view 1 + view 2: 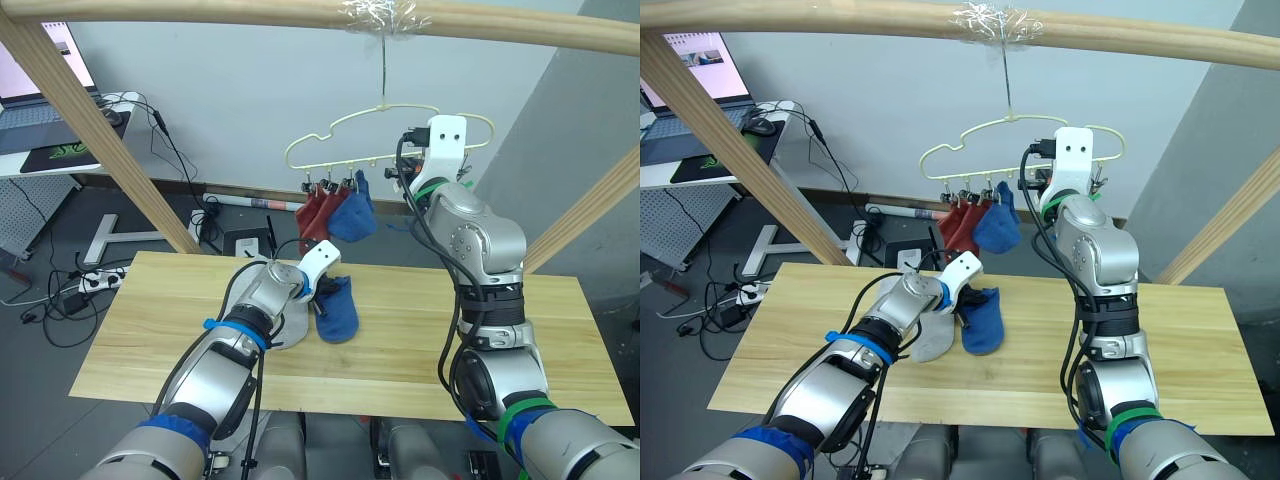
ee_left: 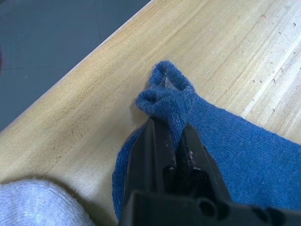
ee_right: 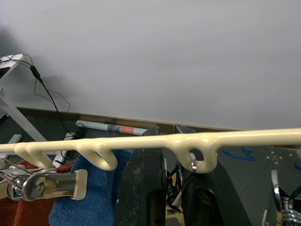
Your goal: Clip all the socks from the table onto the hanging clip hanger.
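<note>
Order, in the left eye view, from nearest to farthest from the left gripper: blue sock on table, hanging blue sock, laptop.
1. Blue sock on the table, pinched by the left gripper.
2. Hanging blue sock, above on the clip hanger.
3. Laptop, far left.

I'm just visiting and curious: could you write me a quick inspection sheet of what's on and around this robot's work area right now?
Surface: wooden table, pale planks.
Job's things: blue sock and grey sock on the table; two red socks and one blue sock hang from the clip hanger.
Clutter: nothing seen.
Grippers: left gripper pinches the blue sock's cuff; right gripper grips one of the hanger's clips.
Cables: loose wires and power strip on the floor.
Surroundings: wooden pole, laptop desk.
</note>
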Available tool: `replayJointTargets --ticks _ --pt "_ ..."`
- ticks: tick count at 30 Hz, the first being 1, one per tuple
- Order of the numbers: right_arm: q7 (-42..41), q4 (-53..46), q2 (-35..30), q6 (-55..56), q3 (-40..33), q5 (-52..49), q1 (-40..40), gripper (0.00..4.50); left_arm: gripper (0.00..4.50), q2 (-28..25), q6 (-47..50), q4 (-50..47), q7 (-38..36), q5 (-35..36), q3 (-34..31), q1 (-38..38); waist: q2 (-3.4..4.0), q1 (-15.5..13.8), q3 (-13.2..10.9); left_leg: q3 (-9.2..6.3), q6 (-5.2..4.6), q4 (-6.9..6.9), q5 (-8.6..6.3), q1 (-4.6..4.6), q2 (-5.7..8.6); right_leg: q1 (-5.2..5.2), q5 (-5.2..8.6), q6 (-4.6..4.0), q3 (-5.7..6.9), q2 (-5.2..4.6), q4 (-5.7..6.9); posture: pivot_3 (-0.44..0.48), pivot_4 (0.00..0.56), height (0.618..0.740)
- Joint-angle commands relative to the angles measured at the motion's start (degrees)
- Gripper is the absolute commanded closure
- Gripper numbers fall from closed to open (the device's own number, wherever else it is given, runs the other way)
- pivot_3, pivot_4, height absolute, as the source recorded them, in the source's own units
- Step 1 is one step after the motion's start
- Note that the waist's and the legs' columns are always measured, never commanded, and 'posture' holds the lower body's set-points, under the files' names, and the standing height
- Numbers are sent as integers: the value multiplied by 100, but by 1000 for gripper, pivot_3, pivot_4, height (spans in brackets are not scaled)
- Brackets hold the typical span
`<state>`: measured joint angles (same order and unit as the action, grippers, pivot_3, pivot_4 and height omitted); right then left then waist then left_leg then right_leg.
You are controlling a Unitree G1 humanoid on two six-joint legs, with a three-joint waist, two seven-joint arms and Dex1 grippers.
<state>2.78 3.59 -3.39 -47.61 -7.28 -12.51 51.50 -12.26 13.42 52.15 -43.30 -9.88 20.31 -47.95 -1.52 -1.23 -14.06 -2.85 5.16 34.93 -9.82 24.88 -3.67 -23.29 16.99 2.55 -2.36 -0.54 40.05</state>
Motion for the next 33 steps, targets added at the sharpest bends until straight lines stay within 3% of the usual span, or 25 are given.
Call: replayJointTargets --ticks 1,6,10,16,33 --pt "0 -399 -1 66 -28 -38 169 4458 4459 34 53 65 -98 -120 83 194 1 0 0 0 0 0 0 0 0 0 0 0 0 0 0 111 177 740" --pt "17 -461 28 -12 -56 -73 184 4458 4459 45 183 -474 -601 302 -178 329 1 5 1 0 0 -1 0 0 0 0 0 0 0 0 0 111 177 740" --pt "52 -537 102 -157 -130 -136 194 4458 4459 64 495 -1487 -1130 943 -574 489 1 16 0 0 0 -2 0 2 -1 -1 0 0 0 0 -2 111 177 740" --pt "108 -734 234 -427 -291 -264 181 4458 4459 135 888 -2249 -1105 1319 -829 434 1 18 0 -1 0 -2 0 2 -1 -2 0 0 0 0 -1 103 173 740" --pt "104 -897 277 -859 -377 -464 236 4458 4459 546 651 -1829 -652 1496 -1012 -679 1 47 0 0 0 -3 0 3 -1 -2 0 0 0 1 -5 92 169 740"
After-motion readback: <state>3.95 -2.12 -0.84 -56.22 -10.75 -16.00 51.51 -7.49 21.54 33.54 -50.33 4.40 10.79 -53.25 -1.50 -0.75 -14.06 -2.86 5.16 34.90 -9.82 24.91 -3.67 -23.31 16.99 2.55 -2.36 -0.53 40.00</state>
